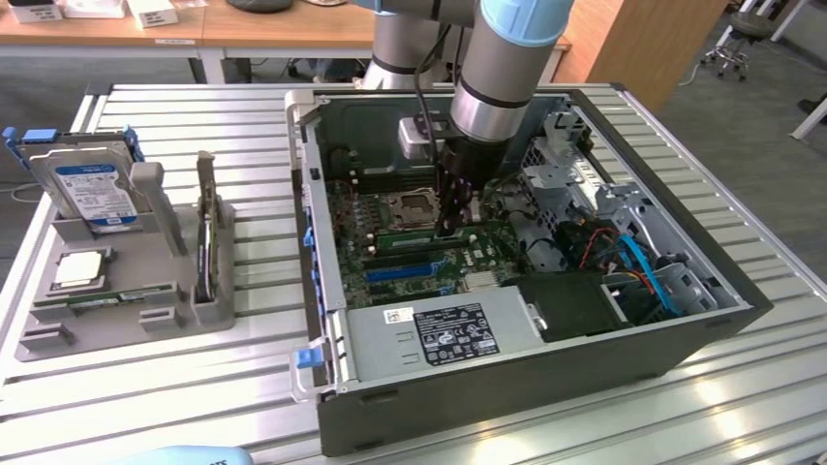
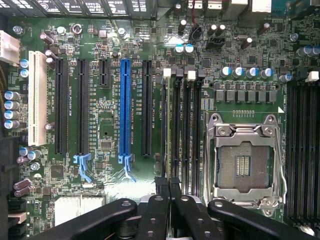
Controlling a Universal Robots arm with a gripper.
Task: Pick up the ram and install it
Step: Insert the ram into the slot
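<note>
Nearest in the exterior view, the power supply (image 1: 440, 334) sits at the front of the open computer case (image 1: 723, 320). Beyond it is the green motherboard (image 1: 387, 262), and there's the gripper (image 1: 452, 229), down on the board at twelve o'clock from the power supply. From the wrist, the fingers (image 2: 159, 202) are pinched almost together over the memory slots (image 2: 187, 130). They look clamped on the ram (image 1: 411, 236), which stands on edge at those slots and runs toward nine o'clock from the fingertips. The processor socket (image 1: 411, 205) is at ten o'clock from the gripper. Way out at nine o'clock, the grey tray (image 1: 130, 262) holds a look-alike green stick (image 1: 123, 296) and, farther back, a hard drive (image 1: 88, 189).
</note>
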